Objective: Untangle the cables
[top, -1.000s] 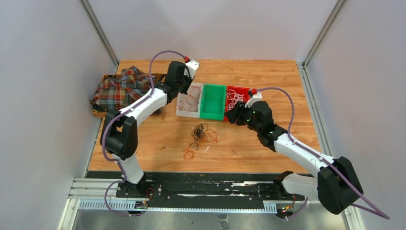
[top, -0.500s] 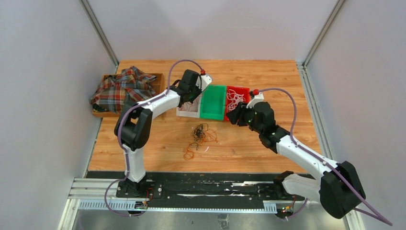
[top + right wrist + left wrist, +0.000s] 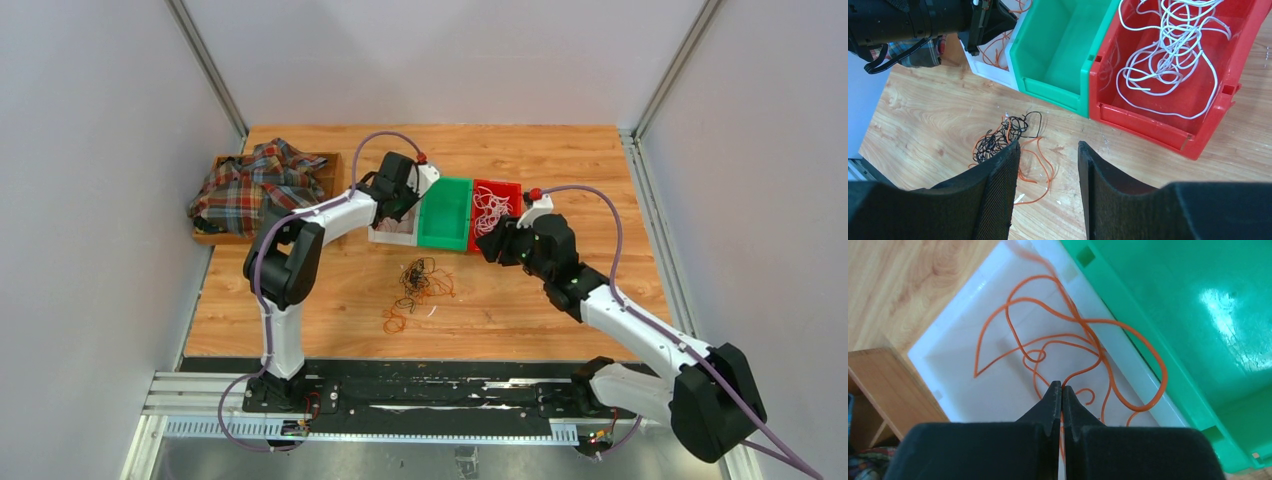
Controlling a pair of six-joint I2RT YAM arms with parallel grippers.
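A tangle of black and orange cables [image 3: 415,280] lies on the wooden table, also visible in the right wrist view [image 3: 998,137]. Loose orange cables [image 3: 1068,335] lie in the white bin [image 3: 963,340]. My left gripper [image 3: 1062,386] hangs over that bin, shut on one orange cable that runs between its fingertips; from above, the left gripper [image 3: 400,210] covers much of the bin. White cables [image 3: 1168,45] fill the red bin [image 3: 1148,125]. My right gripper [image 3: 1048,145] hovers open and empty above the table in front of the red bin, right of the tangle.
An empty green bin [image 3: 447,212] stands between the white bin and the red bin [image 3: 497,190]. A plaid cloth [image 3: 250,185] lies in a wooden tray at the left. A separate orange loop [image 3: 395,320] lies nearer the table's front edge.
My left arm has lowered its gripper at the white bin. The right arm has barely shifted.
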